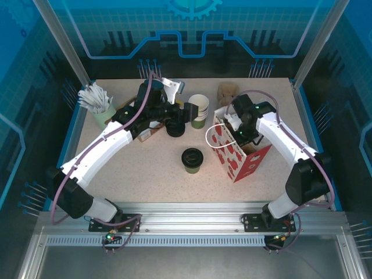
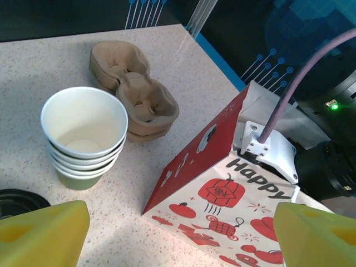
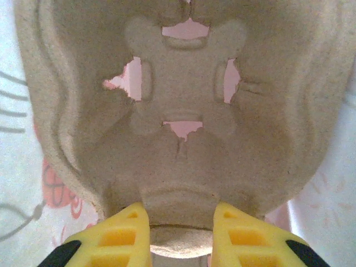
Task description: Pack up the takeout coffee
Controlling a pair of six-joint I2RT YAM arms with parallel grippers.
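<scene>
Takeout coffee (image 1: 192, 160): lidded green cup, upright at the desk (image 1: 145, 174) centre, near the red paper bag (image 1: 244, 160). Left gripper (image 2: 181, 222): jaws spread wide, beside the stacked cups (image 2: 83, 133). Right gripper (image 3: 182, 222): jaws pinching the pulp carrier (image 3: 183, 111) rim, within the bag.

The left end effector (image 2: 181, 236) hung wide open left of the paper bag (image 1: 241, 157); the right end effector (image 3: 181, 214) reached into it, fingers narrowly apart.

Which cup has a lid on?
The green cup standing alone mid-table, left of the red bag: a black lid covers it. The stacked cups behind it are open, white inside.
</scene>
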